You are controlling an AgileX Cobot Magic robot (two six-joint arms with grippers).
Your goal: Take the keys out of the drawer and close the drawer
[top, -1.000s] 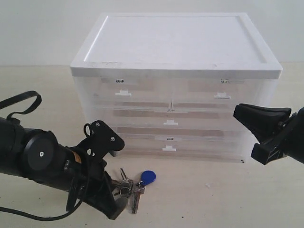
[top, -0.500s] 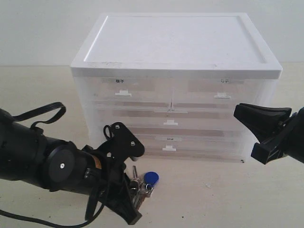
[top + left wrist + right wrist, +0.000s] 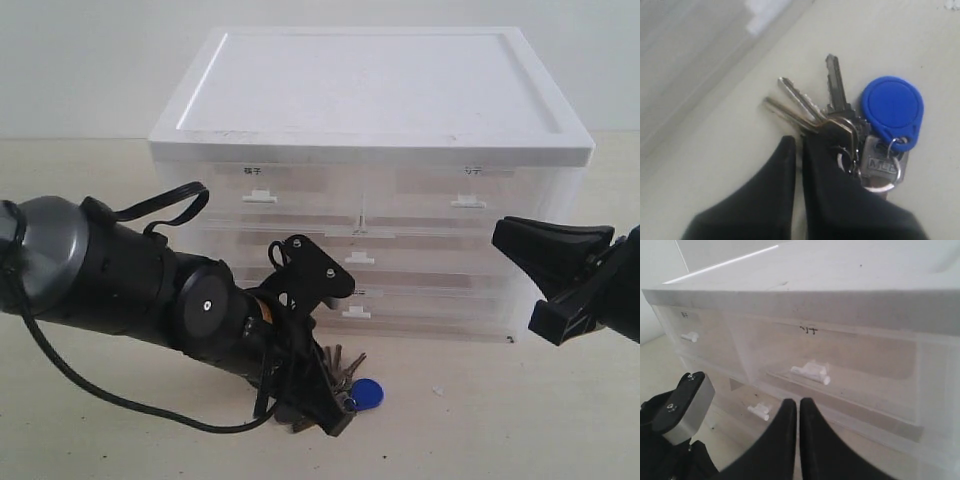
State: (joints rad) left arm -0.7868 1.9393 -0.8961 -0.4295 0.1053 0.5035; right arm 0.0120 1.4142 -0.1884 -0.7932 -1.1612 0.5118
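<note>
Clearly out of the drawers, the keys (image 3: 338, 362) lie on the pale table (image 3: 480, 420) just in front of the drawer cabinet (image 3: 370, 100), near its lowest row. They are a small bunch of silver-grey metal keys on a ring. In the left wrist view three blades fan out, and an oval bright blue fob (image 3: 892, 109) lies flat beside them on the same ring. A square-headed key with stamped letters sits under the fob's loop.

The left arm (image 3: 120, 280) reaches low across the table from the left, its wrist turned down so that the left gripper (image 3: 796, 145) points at the tabletop. Its jaws are closed nearly tip to tip, with only a thin sliver between them and nothing visible in that gap. One finger (image 3: 825, 190) lies over the key heads and ring; whether it presses on them I cannot tell.

The right gripper (image 3: 799, 404) is held above the table at the right, in front of the cabinet's right-hand drawers and well apart from the keys. Its jaws are closed together on nothing. All the drawer fronts look pushed in from the exterior view
</note>
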